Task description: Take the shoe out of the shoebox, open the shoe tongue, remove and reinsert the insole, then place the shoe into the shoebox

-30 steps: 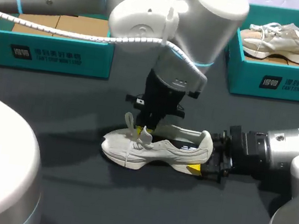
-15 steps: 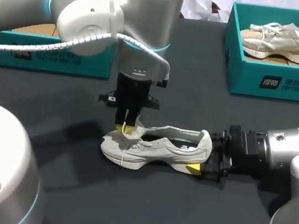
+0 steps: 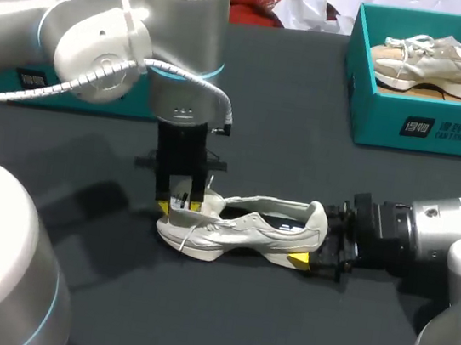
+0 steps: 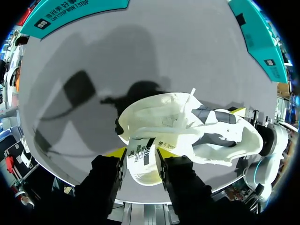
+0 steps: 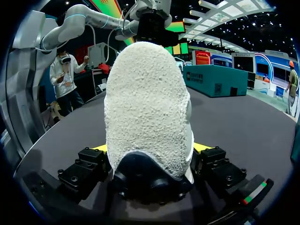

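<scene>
Left hand [image 3: 179, 206] opens around tongue [image 4: 140, 174]; right hand [image 3: 319, 252] clamps heel [image 5: 147, 103]; shoe [image 3: 249, 227] at mid-tabletop [image 3: 276, 333]. Risk: pulling now slips tongue from open fingers, or twists heel out of clamp.

White shoe [image 3: 244, 228] upright on the dark counter [image 3: 276, 333], tongue folded forward.
It stands on its sole, toe toward my left side and heel toward my right, with its laces hanging loose. The tongue [image 4: 142, 161], printed label showing, is drawn out over the toe and loose between the left gripper's opening fingers. The right gripper [image 3: 315, 244] clamps the heel from both sides. The teal shoebox [image 3: 6, 85] sits well apart at the counter's far left.
</scene>
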